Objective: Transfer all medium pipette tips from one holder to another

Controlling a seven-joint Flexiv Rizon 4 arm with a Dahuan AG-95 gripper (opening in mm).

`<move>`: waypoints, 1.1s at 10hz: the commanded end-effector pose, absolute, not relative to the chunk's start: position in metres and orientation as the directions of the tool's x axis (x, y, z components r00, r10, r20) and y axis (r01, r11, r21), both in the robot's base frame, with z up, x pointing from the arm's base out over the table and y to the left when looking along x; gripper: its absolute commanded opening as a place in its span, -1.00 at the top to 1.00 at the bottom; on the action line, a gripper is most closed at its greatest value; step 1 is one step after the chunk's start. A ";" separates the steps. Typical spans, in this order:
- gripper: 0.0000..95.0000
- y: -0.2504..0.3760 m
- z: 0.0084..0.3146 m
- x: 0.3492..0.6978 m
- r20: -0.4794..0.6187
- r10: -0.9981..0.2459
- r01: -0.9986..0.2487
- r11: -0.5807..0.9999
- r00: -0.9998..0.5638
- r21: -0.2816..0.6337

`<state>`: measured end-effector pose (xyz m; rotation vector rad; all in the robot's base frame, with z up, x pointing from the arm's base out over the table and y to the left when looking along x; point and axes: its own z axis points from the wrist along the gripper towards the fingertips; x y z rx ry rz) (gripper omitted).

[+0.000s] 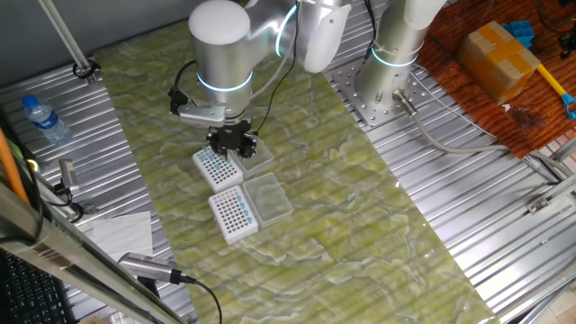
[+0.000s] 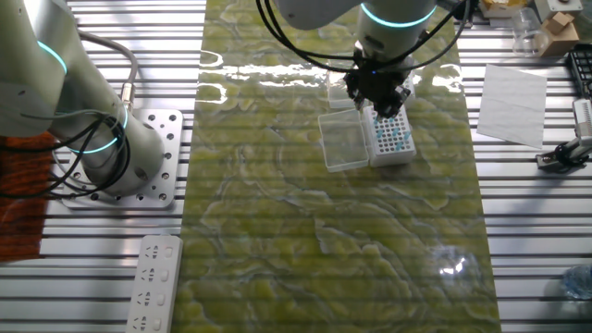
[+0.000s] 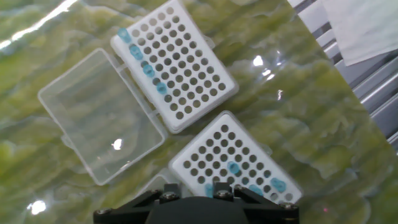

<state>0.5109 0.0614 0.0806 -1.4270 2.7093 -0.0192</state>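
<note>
Open lids (image 3: 99, 118) beside both tip holders (image 3: 177, 65).

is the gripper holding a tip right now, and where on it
No. The gripper sits low over the near holder, with nothing between its fingers.

A ribbed metal table (image 1: 504, 234) carries a green mat (image 1: 342, 216) bearing two tip holders (image 1: 232, 214) and clear lids (image 1: 268, 198).
</note>
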 end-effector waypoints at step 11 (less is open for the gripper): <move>0.60 0.061 0.082 0.515 -0.061 -0.844 -0.842 0.536 -0.533 -0.059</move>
